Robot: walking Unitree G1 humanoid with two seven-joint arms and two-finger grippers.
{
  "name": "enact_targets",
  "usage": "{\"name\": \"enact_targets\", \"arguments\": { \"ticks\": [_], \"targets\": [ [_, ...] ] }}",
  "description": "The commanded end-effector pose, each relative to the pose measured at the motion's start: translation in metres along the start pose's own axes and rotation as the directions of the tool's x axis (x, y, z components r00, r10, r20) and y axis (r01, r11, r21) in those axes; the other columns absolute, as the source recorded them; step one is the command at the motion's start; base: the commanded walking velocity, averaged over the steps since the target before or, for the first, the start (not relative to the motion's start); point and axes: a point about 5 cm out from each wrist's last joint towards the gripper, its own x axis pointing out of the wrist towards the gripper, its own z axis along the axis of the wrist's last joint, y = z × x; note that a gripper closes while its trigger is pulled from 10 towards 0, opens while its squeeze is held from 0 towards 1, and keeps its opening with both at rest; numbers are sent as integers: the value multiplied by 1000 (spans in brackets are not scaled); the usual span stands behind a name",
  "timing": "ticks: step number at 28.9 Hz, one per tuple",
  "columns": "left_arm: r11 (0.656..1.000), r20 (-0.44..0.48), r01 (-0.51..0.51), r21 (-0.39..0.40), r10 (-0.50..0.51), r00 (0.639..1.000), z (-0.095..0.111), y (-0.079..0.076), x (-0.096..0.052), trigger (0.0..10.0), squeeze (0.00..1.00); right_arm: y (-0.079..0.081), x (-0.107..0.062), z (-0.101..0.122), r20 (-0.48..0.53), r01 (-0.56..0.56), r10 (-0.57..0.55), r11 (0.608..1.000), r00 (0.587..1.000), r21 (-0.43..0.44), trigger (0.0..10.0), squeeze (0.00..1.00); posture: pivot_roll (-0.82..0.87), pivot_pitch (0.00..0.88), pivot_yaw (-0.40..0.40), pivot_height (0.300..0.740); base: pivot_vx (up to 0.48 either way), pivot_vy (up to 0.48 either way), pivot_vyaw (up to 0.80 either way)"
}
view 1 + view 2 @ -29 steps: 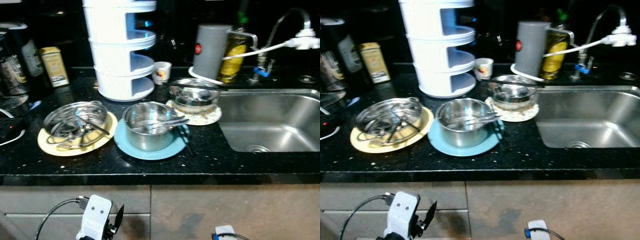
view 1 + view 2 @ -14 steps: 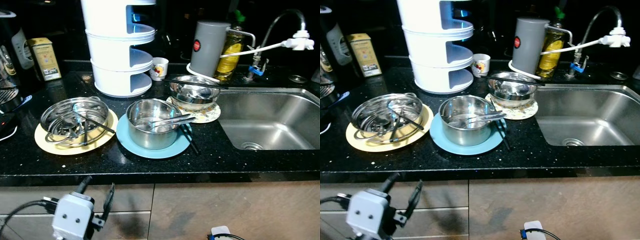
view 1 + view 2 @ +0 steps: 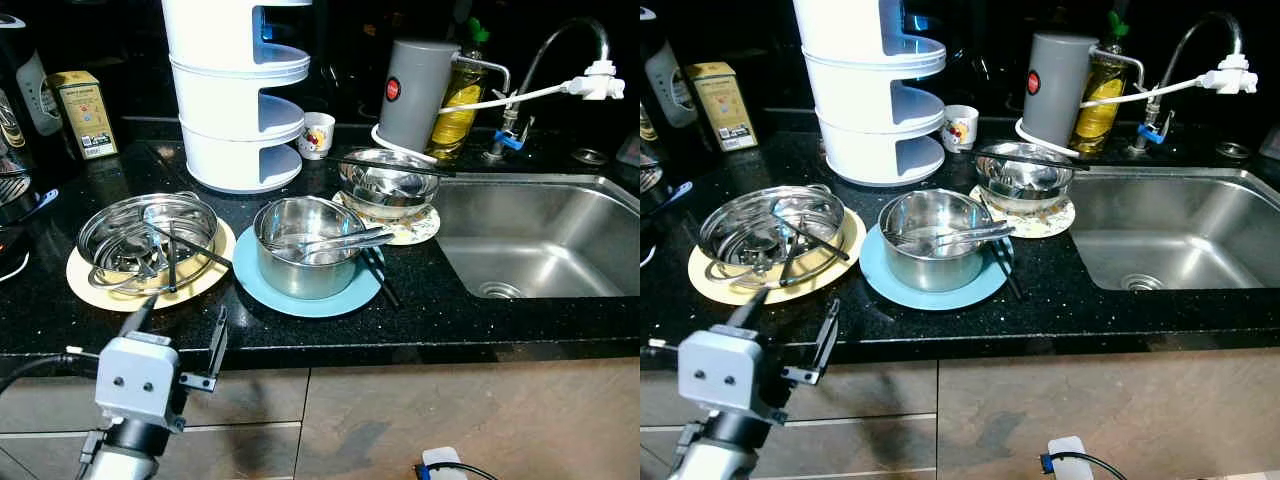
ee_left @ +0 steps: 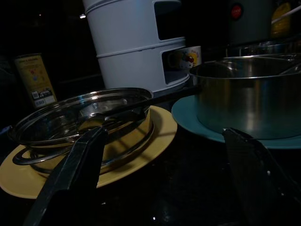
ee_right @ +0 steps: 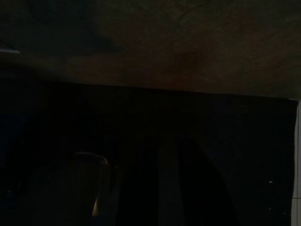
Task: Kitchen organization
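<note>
On the black counter (image 3: 420,320) stand three dish sets. A shallow steel bowl (image 3: 150,238) with utensils rests on a yellow plate (image 3: 90,290). A steel pot (image 3: 305,248) with a utensil across it sits on a blue plate (image 3: 345,300). A steel bowl (image 3: 388,185) with chopsticks across it sits on a patterned plate (image 3: 420,230). My left gripper (image 3: 178,330) is open at the counter's front edge, just before the yellow plate (image 4: 155,136); nothing is between its fingers (image 4: 70,174). The right arm (image 3: 440,465) hangs idle below the counter.
A white tiered rack (image 3: 238,90) stands behind the dishes, with a small cup (image 3: 317,135), a grey jug (image 3: 410,90) and an oil bottle (image 3: 458,105) beside it. The steel sink (image 3: 540,240) and tap (image 3: 560,60) are on the right. A tin (image 3: 83,112) stands at back left.
My left gripper has risen from below the counter to the level of its front edge, nearer the yellow plate. The dishes have not moved.
</note>
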Motion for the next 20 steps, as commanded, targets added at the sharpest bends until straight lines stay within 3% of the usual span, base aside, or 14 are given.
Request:
{"name": "enact_targets", "arguments": {
  "ticks": [1, 6, 7, 9, 10, 11, 12, 20],
  "targets": [
    [1000, -9, 1, 22, -1, 1000, -2, 0, 0, 10000, 1000, -2, -2, -6, -21, -1, 1, 1000, 1000, -10, 10000, 0, -19, 65, -86, 740, 0, 0, 0],
    [999, -2, -13, 30, 13, 1000, 0, 0, 1, 10000, 1000, -2, -2, -6, -20, 0, 0, 1000, 1000, -10, 10000, 0, -16, 69, -91, 740, 0, 0, 0],
    [1000, -2, -8, 22, 8, 1000, -1, -1, 3, 10000, 878, -2, -2, -6, -20, -1, 1, 1000, 1000, -11, 10000, 0, -16, 71, -93, 740, 0, 0, 0],
    [1000, -3, -3, 18, 3, 1000, -1, -2, 3, 10000, 878, -2, -1, -5, -20, -2, 1, 1000, 1000, -11, 10000, 0, -16, 71, -93, 740, 0, 0, 0],
    [1000, -1, 2, 14, -2, 1000, -1, -3, 4, 10000, 404, -2, -1, -5, -20, -2, 2, 1000, 1000, -12, 10000, 0, -15, 74, -94, 740, 0, 0, 0],
    [1000, -1, 2, 14, -2, 1000, -1, -3, 4, 10000, 404, -2, -1, -5, -20, -2, 2, 1000, 1000, -12, 10000, 0, -15, 74, -94, 740, 0, 0, 0],
    [1000, 3, 14, 10, -14, 1000, -1, -5, 6, 10000, 0, -1, -1, -4, -18, -2, 2, 1000, 1000, -12, 10000, 0, -15, 74, -94, 740, 0, 0, 0],
    [999, 25, 42, 10, -42, 999, -2, -12, 17, 10000, 0, -1, 0, -2, -13, -3, 3, 1000, 1000, -11, 10000, 0, -13, 76, -95, 740, 0, 0, 0]
  ]
}}
